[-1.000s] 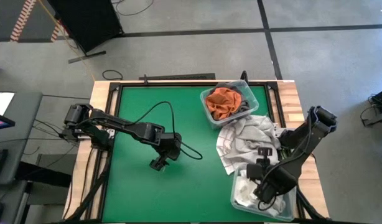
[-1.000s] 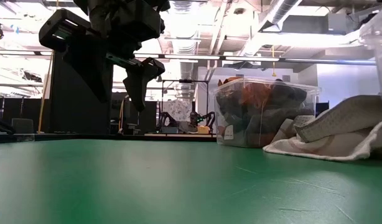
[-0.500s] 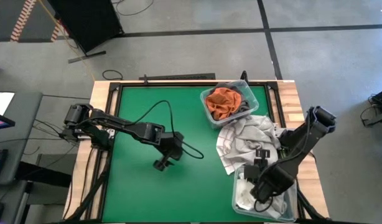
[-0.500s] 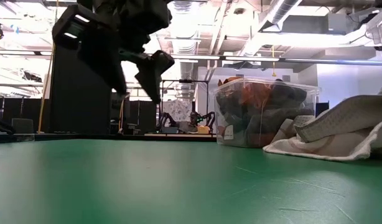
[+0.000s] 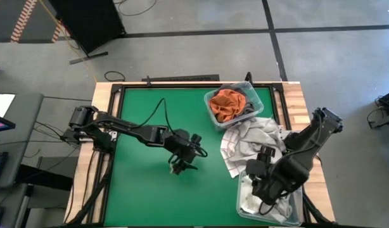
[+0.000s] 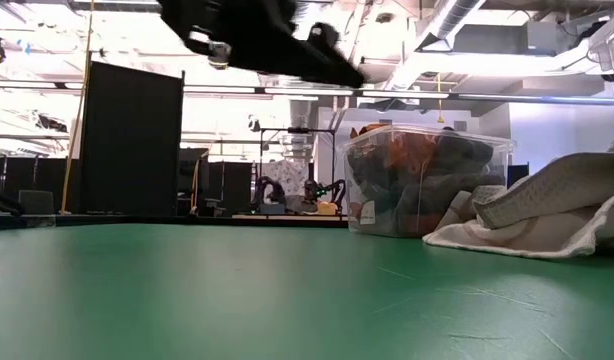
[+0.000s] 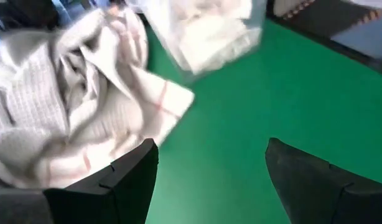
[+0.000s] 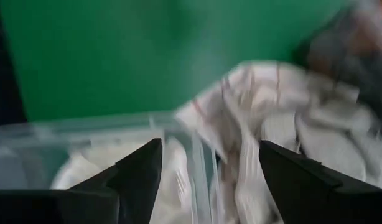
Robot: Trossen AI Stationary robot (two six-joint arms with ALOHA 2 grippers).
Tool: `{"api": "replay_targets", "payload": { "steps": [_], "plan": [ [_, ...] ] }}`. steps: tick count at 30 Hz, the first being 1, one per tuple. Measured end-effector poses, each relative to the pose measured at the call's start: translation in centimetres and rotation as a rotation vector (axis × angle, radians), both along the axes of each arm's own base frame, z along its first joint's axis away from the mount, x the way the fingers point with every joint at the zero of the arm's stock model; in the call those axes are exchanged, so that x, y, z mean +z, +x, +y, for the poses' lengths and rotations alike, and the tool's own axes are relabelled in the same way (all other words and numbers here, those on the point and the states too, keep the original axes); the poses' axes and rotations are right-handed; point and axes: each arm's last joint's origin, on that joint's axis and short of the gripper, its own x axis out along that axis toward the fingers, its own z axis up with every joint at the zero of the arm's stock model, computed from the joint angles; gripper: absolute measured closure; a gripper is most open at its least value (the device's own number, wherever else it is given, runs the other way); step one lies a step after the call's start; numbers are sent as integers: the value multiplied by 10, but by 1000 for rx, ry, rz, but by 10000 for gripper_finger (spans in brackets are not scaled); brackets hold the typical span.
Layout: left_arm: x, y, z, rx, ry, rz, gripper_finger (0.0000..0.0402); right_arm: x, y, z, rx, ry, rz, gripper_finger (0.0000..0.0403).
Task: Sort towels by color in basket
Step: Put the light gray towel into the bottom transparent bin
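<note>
The right gripper has its two dark fingers spread apart above a clear plastic bin with white cloth inside. Just beyond the bin's rim, a crumpled white towel with thin reddish lines lies on the green table.

My high camera looks straight down on the whole bench. The low one sits at bench level, facing the room. Both wrist cameras look closely at the towel pile.
</note>
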Motion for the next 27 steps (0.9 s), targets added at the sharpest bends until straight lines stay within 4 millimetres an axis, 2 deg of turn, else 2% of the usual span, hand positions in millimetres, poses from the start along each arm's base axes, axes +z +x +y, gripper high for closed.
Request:
{"api": "replay_targets", "payload": {
  "steps": [1,6,11,15,17,21,27],
  "plan": [
    [-2,3,2,3,1,-11,118,6,0,1,2,-9,-41,108],
    [-36,25,18,25,5,-21,118,24,4,12,61,-92,-305,108],
    [-65,50,39,91,-27,-150,118,34,14,25,129,-249,-554,108],
    [-75,71,53,111,-130,-198,118,36,28,33,162,-380,-638,108],
    [-82,79,56,82,-189,-169,118,33,36,34,178,-425,-638,108],
    [-93,98,51,41,-234,-148,118,25,51,32,185,-476,-607,107],
    [-99,120,25,-44,-244,-142,118,15,64,28,168,-492,-573,107]
  ]
}}
